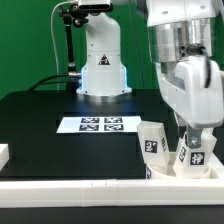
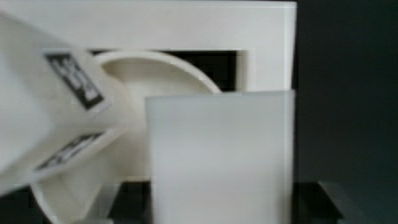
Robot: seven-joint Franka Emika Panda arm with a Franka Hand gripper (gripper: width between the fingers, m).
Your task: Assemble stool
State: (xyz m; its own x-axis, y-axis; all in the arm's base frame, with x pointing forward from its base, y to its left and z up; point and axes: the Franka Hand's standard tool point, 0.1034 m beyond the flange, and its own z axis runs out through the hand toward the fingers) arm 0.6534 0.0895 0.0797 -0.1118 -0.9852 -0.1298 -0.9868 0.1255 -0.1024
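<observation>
My gripper (image 1: 193, 140) stands low at the exterior view's right, near the front rail. It is shut on a white stool leg (image 1: 196, 153) with a black-and-white tag. In the wrist view that leg (image 2: 217, 140) is a flat white block filling the gap between the dark fingers (image 2: 132, 202) of the gripper (image 2: 222, 198). A second tagged leg (image 1: 151, 141) stands just beside it toward the exterior view's left, and another shows tilted in the wrist view (image 2: 54, 100). A round white rim, likely the seat (image 2: 164, 78), lies past the held leg.
The marker board (image 1: 98, 124) lies flat mid-table before the arm's base (image 1: 100, 70). A long white border rail (image 1: 90, 188) runs along the front, and a rail (image 2: 178, 25) shows beyond the parts in the wrist view. A small white block (image 1: 4, 154) sits at the left edge.
</observation>
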